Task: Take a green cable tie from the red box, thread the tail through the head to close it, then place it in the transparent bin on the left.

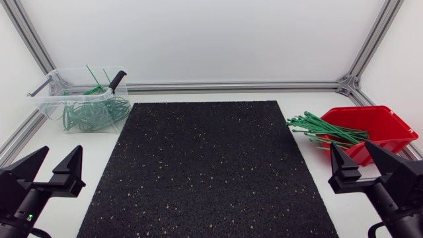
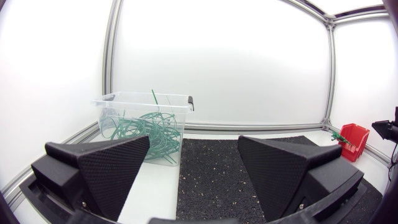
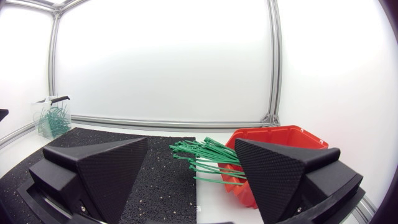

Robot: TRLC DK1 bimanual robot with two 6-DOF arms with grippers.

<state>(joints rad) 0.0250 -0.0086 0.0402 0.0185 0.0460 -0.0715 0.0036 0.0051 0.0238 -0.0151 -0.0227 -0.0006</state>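
Head view: the left gripper (image 1: pixel 61 151) sits at the near left corner of the counter (image 1: pixel 198 96), beside the black mat (image 1: pixel 205 172). Its fingers are spread and nothing is between them. The right gripper (image 1: pixel 350 147) sits at the near right, likewise released and empty, just in front of the red box (image 1: pixel 390 125). We note a bundle of straight green cable ties (image 1: pixel 324 131) lying in the red box, their ends sticking out over its rim toward the mat. The transparent bin (image 1: pixel 49 106) stands at the far left corner and holds a tangle of looped ties (image 1: pixel 92 114).

Left wrist view: the left gripper (image 2: pixel 193 140) is wide apart and holds nothing. The transparent bin (image 2: pixel 118 102) stands ahead of it, beside the mat (image 2: pixel 211 168), with the looped ties (image 2: pixel 152 134) inside. The red box (image 2: pixel 354 135) is far across the counter.

Right wrist view: the right gripper (image 3: pixel 191 142) is released. The green cable ties (image 3: pixel 205 155) lie ahead of it, fanning out of the red box (image 3: pixel 280 134) over the counter toward the mat's edge (image 3: pixel 161 168). No finger touches them. The transparent bin (image 3: pixel 53 115) is far off.
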